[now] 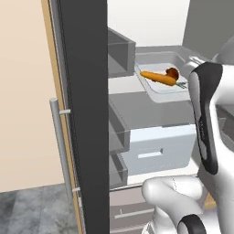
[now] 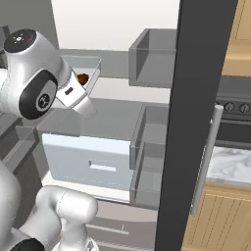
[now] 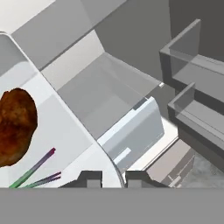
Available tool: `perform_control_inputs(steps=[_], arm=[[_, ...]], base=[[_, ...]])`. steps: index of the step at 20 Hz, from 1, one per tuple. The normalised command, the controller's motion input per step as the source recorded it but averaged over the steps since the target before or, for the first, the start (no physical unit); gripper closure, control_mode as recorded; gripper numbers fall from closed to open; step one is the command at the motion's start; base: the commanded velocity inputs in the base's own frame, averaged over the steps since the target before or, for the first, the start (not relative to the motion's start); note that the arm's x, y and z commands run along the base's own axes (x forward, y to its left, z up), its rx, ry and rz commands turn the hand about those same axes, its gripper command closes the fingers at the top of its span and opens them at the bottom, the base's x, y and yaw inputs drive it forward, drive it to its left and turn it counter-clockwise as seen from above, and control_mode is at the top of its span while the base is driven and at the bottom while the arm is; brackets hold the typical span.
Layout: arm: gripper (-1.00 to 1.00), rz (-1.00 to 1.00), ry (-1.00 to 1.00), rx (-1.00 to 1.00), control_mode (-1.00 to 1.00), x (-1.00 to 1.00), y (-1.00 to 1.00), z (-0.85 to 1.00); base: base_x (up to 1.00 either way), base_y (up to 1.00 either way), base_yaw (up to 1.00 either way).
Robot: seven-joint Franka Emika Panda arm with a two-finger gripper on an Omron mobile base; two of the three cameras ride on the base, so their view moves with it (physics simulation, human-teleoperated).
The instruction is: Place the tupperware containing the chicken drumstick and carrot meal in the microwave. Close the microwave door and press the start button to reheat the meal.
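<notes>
Fridge shelves (image 1: pixel 151 109) and door bins (image 2: pixel 152 147) take up most of what the cameras see, with the fridge door (image 1: pixel 84 114) swung wide so the arm can reach inside. A pale drawer (image 1: pixel 157 151) sits below the shelf, and an oven with round knobs (image 2: pixel 235 108) stands past the door in the right base view.

The tupperware (image 1: pixel 160 87) is held by the gripper, mostly out past the front edge of an upper shelf, the carrot (image 1: pixel 157 77) lying across it and the chicken drumstick (image 1: pixel 172 72) at its far end, touching the carrot. The gripper (image 3: pixel 113 178) is right at the tray's rim, its dark tips low in the hand view on either side of the edge, which suits holding the tray by its lip. The jaws look narrow and pinch that rim, though the contact itself is hard to make out. Judging by this, the tray still has to come all the way out and go to the microwave.
</notes>
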Motion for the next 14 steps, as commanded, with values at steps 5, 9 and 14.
perform_control_inputs(steps=[5,9,14], arm=[[1.0,0.0,-0.01,0.0,-1.0,-0.81,0.0,-0.52],[1.0,0.0,-0.07,0.0,-1.0,-0.15,-0.15,-0.27],[1.0,0.0,0.0,0.0,-1.0,0.0,-0.02,0.0]], base=[[0.0,0.0,0.0],[0.0,0.0,0.0],[0.0,0.0,0.0]])
